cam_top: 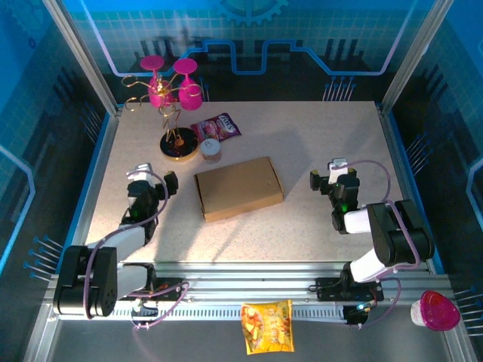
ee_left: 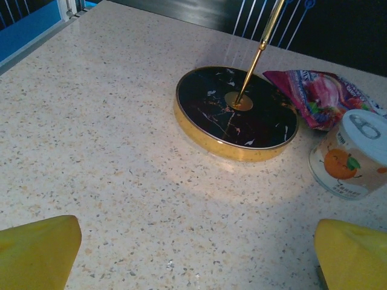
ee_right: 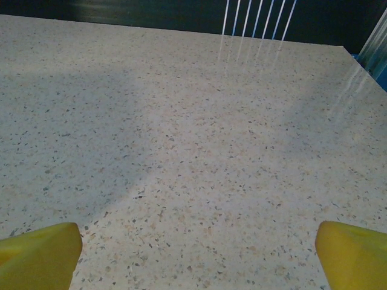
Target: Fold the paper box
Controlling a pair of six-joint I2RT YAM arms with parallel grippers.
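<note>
The paper box [cam_top: 238, 188] lies in the middle of the tabletop [cam_top: 324, 128], and nothing is touching it. The left tool [cam_top: 156, 179] sits between the box and the left edge, its fingers wide apart. The right tool [cam_top: 326, 173] sits nearer the right edge, fingers wide apart too. I think no fold is being made just now. Next, one tool should reach in and catch a flap while the other holds the box down.
</note>
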